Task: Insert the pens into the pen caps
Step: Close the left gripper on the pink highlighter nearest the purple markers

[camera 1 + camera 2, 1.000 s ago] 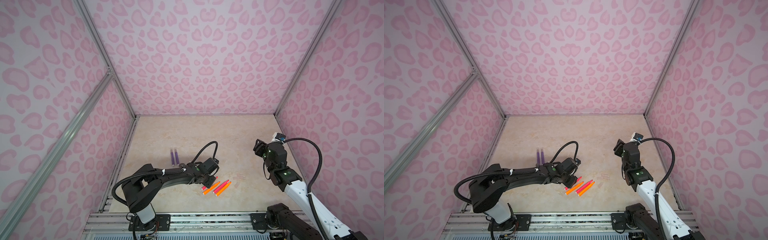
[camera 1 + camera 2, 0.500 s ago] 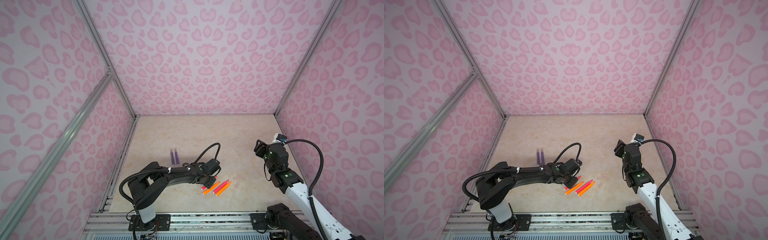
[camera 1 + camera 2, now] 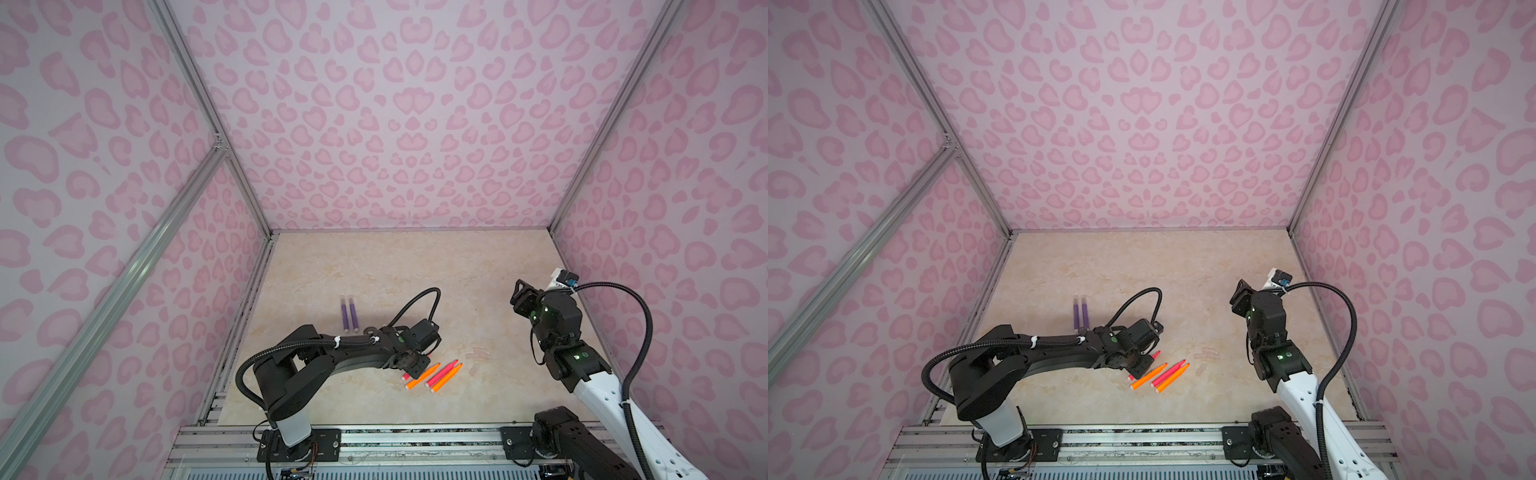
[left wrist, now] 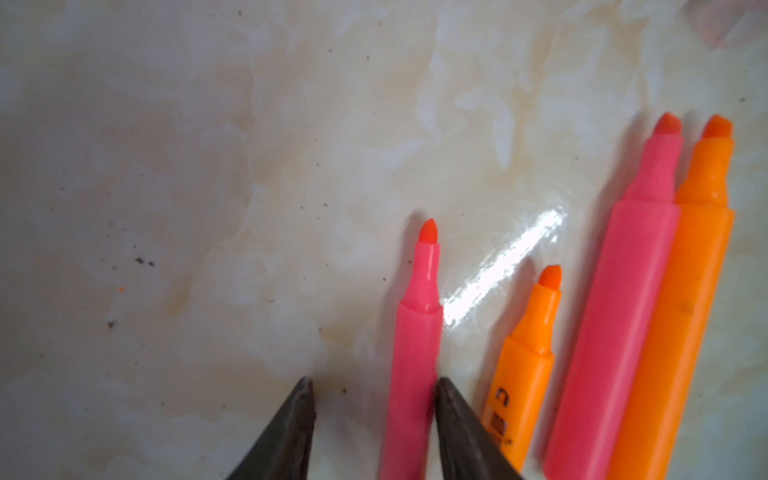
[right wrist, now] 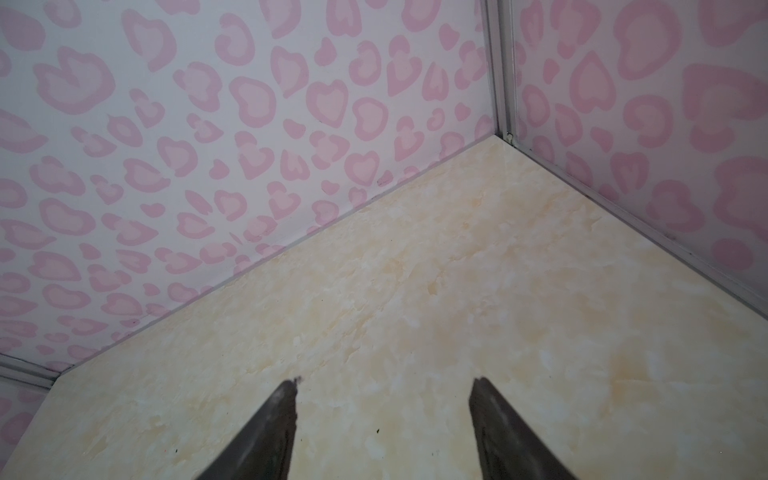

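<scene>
left gripper (image 4: 374,382) | we straddle the lower-centre pink pen (image 4: 415,361), jaws apart, axis running up-frame | right gripper (image 5: 388,380) apart, empty

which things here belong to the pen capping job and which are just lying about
Job: purple pens, pink pens, orange pens, loose clear caps, left gripper.
Just there: dark specks on the table, wall rails.

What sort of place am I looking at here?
Probably a robot test cell, not a home or office: pink-print walls on aluminium framing, a beige tabletop, and a left arm and right arm bolted to a front rail.
</scene>
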Available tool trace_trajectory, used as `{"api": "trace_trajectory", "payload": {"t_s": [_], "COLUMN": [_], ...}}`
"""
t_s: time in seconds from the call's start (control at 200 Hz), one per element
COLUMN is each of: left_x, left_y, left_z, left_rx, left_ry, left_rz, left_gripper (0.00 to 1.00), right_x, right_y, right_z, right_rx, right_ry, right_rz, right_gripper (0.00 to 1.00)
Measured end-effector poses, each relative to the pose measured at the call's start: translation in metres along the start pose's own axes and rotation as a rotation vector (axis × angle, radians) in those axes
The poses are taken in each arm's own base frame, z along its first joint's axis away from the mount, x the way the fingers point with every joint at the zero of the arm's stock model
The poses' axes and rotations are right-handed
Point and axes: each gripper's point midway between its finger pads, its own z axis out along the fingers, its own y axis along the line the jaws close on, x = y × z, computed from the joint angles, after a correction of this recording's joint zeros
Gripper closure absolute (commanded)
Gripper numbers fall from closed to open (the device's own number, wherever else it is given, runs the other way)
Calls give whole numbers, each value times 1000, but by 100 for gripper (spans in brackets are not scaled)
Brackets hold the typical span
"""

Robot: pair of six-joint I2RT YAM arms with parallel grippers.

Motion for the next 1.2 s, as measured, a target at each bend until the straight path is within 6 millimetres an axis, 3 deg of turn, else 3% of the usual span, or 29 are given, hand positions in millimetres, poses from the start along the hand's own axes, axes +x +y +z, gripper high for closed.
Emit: {"api": "trace_trajectory", "payload": {"t_s": [0.15, 0.82, 0.965, 1.005, 1.2], "left_x": [1, 3, 1, 1, 1], "left_y": [-1, -6, -5, -4, -4], "left_z": [0, -1, 0, 0, 0], "left_rx": [6, 33, 24, 22, 21], "left_ry": [4, 17, 15, 15, 13], "left_rz": [8, 12, 15, 15, 15], "left_gripper": [57, 56, 63, 69, 76], "right_x": [5, 1, -2, -2, 0], "right_y": [-2, 0, 0, 0, -1], "right_z": [2, -2, -4, -5, -5], "right_rx": [7, -7, -12, -13, -16], "right_ry": [11, -3, -10, -12, -8], "right_rz": [-4, 3, 6, 7, 6], "right_gripper": [33, 33, 32, 32, 32]}}
